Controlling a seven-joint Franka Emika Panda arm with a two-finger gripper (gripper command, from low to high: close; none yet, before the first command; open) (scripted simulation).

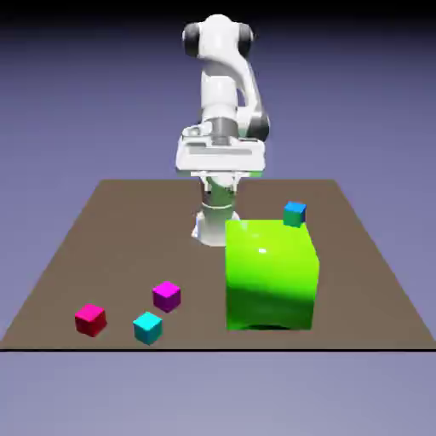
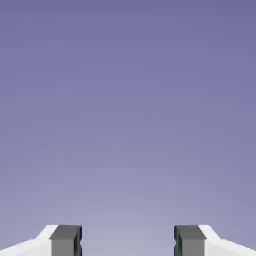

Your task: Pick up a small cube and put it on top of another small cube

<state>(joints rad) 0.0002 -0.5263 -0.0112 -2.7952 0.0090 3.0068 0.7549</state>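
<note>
Toward the exterior view's left, near the front edge of the brown table (image 1: 119,213), sits the pink-red cube (image 1: 90,319), which is the base for the stack. Just to its right and slightly nearer the camera stands a cyan cube (image 1: 147,327), and behind that, close but apart from both, rests the small purple cube (image 1: 166,295), the piece to be lifted. All three sit flat on the table and none touch.

Further right, a big green block (image 1: 272,274) dominates the table, with a small blue-and-green cube (image 1: 295,213) showing past its far corner. Whether that cube touches the block cannot be told.

Behind them the white arm (image 1: 223,102) stands folded high, its hand well above the table and far from the cubes. In the hand view the gripper (image 2: 128,241) faces only the plain backdrop; its grey fingertips (image 2: 65,240) stand well apart with nothing between them.

Judging by its look, the purple cube should be light and rigid, with smooth flat faces that could slip under a skewed pinch. The best hold is probably from above, pads square on two opposite side faces, clear of the cyan neighbour.

No brand, label or writing can be read anywhere.
</note>
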